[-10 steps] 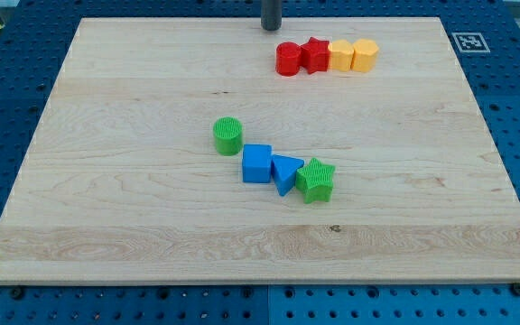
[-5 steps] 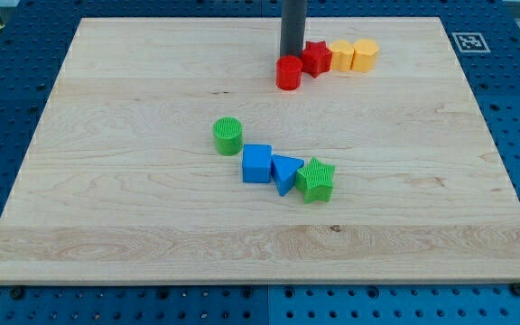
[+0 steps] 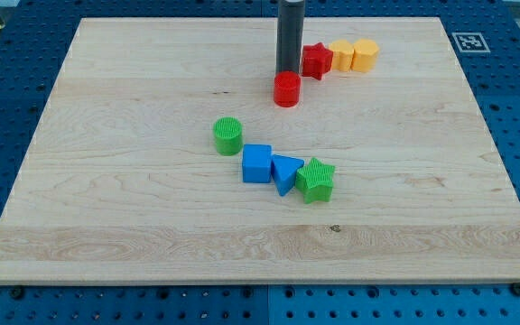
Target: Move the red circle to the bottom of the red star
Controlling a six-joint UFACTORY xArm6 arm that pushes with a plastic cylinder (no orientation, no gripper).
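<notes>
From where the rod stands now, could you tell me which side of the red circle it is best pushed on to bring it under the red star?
My tip sits against the top edge of the red circle, which lies below and left of the red star. There is nothing to grip; its round wall should probably be pushed from the view's left, low on that side, sending it rightward beneath the star.

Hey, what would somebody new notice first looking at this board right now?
The dark rod comes down from the view's top, my tip right behind the red circle, which sits apart from the red star, toward its lower left. The star heads a row with two yellow blocks. Mid-board clusters a green cylinder, blue cube, blue triangle and green star.
</notes>
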